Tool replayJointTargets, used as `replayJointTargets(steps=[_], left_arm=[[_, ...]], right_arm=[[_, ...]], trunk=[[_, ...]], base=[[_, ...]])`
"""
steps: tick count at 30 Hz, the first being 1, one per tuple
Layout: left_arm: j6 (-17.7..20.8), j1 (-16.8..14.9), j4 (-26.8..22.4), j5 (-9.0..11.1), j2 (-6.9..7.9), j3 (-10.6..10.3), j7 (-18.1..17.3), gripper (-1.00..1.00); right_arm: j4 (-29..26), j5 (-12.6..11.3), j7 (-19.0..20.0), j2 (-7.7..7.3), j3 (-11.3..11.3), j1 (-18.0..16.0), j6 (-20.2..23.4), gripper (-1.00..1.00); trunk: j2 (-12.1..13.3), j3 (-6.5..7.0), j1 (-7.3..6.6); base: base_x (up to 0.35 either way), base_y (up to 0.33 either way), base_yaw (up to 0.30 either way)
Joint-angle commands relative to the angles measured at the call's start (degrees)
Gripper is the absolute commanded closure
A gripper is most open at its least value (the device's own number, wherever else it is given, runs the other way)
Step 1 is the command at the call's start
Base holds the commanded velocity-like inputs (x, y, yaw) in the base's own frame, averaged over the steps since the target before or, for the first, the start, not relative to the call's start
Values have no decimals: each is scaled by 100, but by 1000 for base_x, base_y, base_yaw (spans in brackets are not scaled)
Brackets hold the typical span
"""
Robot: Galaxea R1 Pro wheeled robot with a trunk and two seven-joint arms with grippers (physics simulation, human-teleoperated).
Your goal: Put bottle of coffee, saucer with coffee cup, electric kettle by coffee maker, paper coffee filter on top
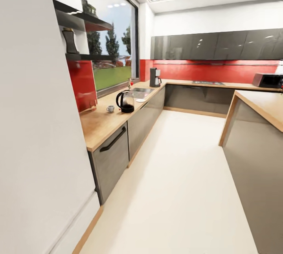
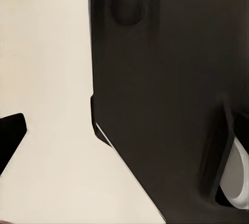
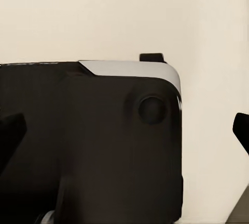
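Electric kettle beside coffee cup mid-counter — coffee maker at far corner; jaw state on both grippers impossible to tell.

Red backsplash, black electric kettle, wooden countertop

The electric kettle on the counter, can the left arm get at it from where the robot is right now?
Probably not yet. The electric kettle stands well ahead on the countertop, near the coffee cup, with open floor between it and the robot. Nothing blocks the way; the base likely needs to roll closer first.
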Motion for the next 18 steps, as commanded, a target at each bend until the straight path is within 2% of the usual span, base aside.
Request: replayJointTargets(steps=[1,18], left_arm=[[-4,-2,-2,10,-2,-1,7,-100],[-4,-2,-2,12,-9,-1,7,-100]], right_arm=[[2,-19,2,1,-3,-4,-8,-100],[2,-19,2,3,-3,-4,-8,-100]], trunk=[[37,6,-23],[719,221,-396]], base=[[0,0,-228],[0,0,-225]])
